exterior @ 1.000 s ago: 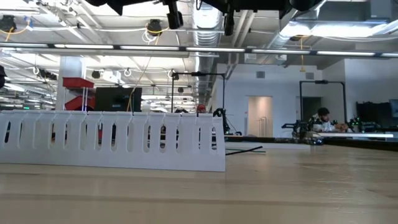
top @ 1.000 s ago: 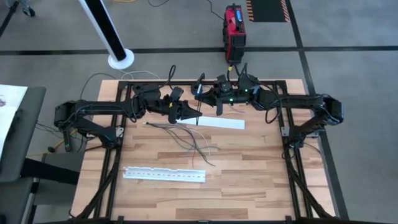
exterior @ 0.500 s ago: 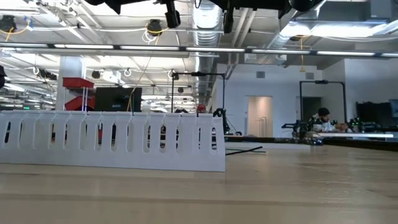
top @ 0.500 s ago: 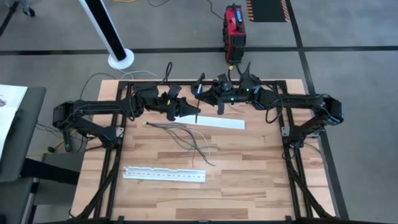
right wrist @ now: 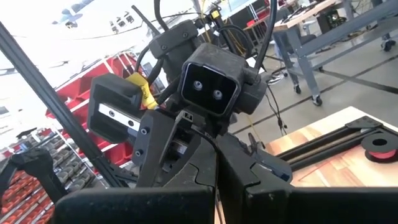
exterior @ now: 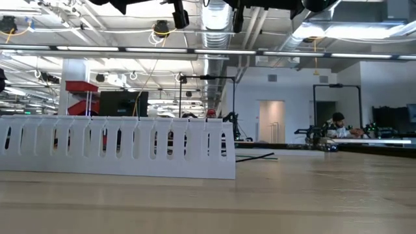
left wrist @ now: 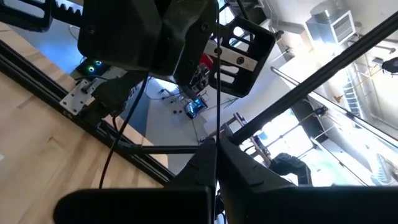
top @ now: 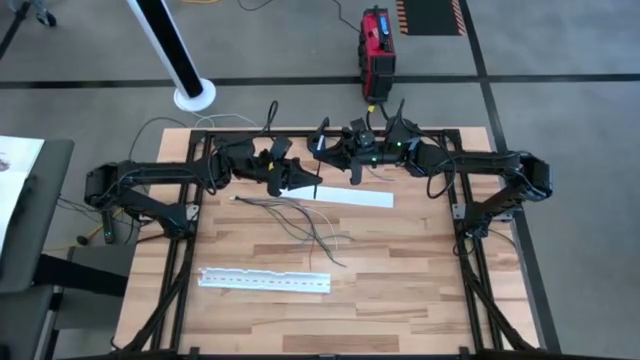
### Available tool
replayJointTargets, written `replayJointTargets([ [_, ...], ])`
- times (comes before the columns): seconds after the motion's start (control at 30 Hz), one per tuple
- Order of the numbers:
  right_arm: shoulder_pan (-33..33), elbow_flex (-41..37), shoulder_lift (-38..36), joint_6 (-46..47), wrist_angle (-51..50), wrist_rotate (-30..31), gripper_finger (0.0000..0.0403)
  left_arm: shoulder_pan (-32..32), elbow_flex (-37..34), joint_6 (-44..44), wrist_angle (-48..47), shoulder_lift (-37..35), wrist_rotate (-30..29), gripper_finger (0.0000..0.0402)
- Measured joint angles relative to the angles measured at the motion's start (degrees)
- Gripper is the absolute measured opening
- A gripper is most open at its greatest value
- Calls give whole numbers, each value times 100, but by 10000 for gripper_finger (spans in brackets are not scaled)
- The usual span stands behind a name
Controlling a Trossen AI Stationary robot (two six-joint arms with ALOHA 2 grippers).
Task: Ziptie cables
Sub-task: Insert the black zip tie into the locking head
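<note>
A slotted white strip (top: 265,280) lies nearest on the table (top: 400,290), with the cables (top: 305,222) loose at mid-table, untied. Beyond, the left gripper (top: 312,184) and right gripper (top: 352,176) meet above the far strip (top: 350,197), each apparently pinching a thin tie. Threading it seems underway; the cables must next be gathered.

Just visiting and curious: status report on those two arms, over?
Left claw and right claw both raised near the table's far edge. Cables loose on the wood, untied. White strip lies beside them.
</note>
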Motion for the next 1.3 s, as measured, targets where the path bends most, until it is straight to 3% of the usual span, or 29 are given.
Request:
replayJointTargets([
  [1.03,-31,0,0,7,-36,-53,0,-111,37,-93,194,313,114,0],
  [1.3,-31,0,0,7,-30,-87,0,-114,42,28,196,28,-54,0],
])
